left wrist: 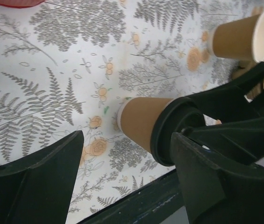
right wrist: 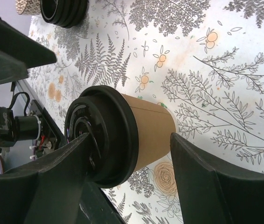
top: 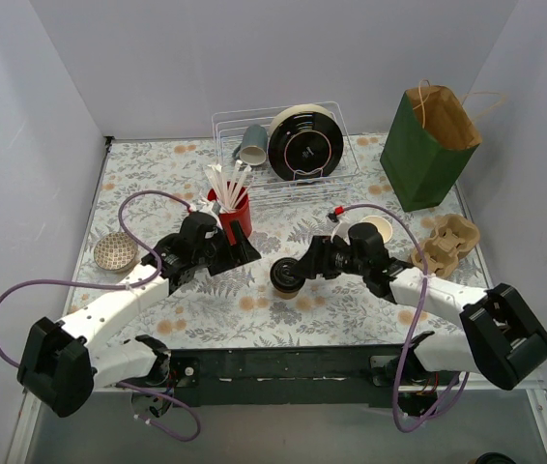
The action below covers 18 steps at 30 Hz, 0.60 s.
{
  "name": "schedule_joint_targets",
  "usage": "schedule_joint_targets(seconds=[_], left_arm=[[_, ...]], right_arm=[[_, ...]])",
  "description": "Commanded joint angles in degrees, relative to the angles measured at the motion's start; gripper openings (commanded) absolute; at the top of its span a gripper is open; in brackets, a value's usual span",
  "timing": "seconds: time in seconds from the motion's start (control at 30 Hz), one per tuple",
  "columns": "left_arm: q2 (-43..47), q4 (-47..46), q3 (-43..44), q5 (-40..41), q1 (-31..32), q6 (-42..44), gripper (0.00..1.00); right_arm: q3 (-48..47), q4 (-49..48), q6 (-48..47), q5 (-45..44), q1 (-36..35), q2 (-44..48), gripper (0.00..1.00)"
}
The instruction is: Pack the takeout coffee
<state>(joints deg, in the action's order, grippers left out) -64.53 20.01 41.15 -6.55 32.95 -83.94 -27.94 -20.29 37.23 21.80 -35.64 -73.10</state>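
Note:
A brown paper coffee cup with a black lid (top: 287,276) stands on the floral table, mid front. My right gripper (top: 308,263) is open and straddles this lidded cup (right wrist: 141,133): one finger lies in front of the lid, the other stands just clear of the cup's base. My left gripper (top: 246,246) is open and empty, left of the cup and beside the red straw holder (top: 234,215). In the left wrist view the lidded cup (left wrist: 139,123) sits beyond my open left gripper (left wrist: 127,186). A second, lidless cup (top: 375,231) stands behind the right gripper, and also shows in the left wrist view (left wrist: 241,36).
A cardboard cup carrier (top: 447,246) lies at the right. A green paper bag (top: 426,147) stands open at the back right. A wire rack (top: 331,174) at the back holds plates and a grey cup (top: 252,145). A mesh ball (top: 115,253) lies at the left.

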Motion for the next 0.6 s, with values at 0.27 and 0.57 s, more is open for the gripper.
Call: schedule_joint_targets(seconds=[0.27, 0.57], left_arm=[[0.29, -12.27, -5.99, -14.46, 1.24, -2.1, 0.69], [-4.98, -14.39, -5.2, -13.67, 2.82, -2.02, 0.6]], right_arm=[[-6.59, 14.57, -4.62, -5.19, 0.39, 6.12, 0.77], [-10.02, 22.4, -10.24, -8.18, 2.15, 9.9, 0.66]])
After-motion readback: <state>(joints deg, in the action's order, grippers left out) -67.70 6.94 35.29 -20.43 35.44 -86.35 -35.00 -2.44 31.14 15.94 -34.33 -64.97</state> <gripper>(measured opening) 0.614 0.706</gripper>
